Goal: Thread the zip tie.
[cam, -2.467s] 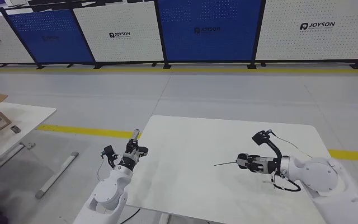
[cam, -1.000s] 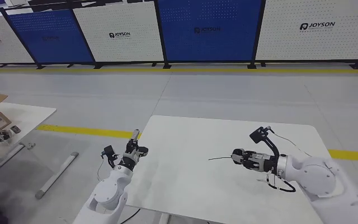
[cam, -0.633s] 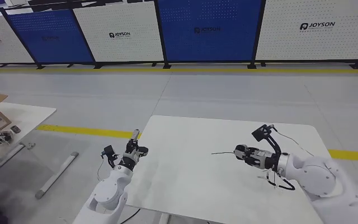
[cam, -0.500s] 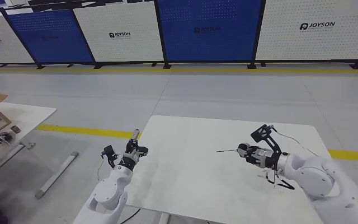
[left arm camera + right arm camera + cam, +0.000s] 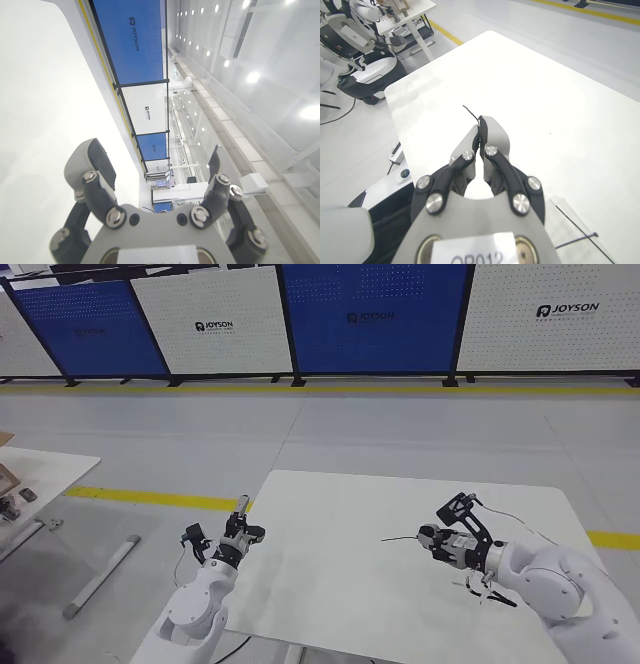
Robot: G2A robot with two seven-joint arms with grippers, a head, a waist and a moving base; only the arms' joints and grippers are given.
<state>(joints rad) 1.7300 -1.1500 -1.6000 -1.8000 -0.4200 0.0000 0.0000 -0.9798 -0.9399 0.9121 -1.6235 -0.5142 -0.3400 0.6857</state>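
Observation:
A thin black zip tie point(image 5: 402, 537) sticks out leftwards from my right gripper point(image 5: 428, 536), which is shut on it above the right half of the white table point(image 5: 330, 564). In the right wrist view the right gripper point(image 5: 479, 122) pinches the zip tie point(image 5: 470, 112), and only a short, slightly curved tip shows past the fingertips. My left gripper point(image 5: 240, 526) stands at the table's left edge, far from the tie. In the left wrist view the left gripper point(image 5: 155, 147) is open, level and rolled onto its side, with nothing between its fingers.
A thin black strip with a small head point(image 5: 594, 234) shows near the table edge below the right wrist; I cannot tell whether it belongs to the held tie. A second white table point(image 5: 40, 474) stands at the far left. Another robot point(image 5: 350, 32) stands beyond the table.
My right gripper has carried the zip tie a little farther from the table's near edge and turned its wrist. The left arm has kept still.

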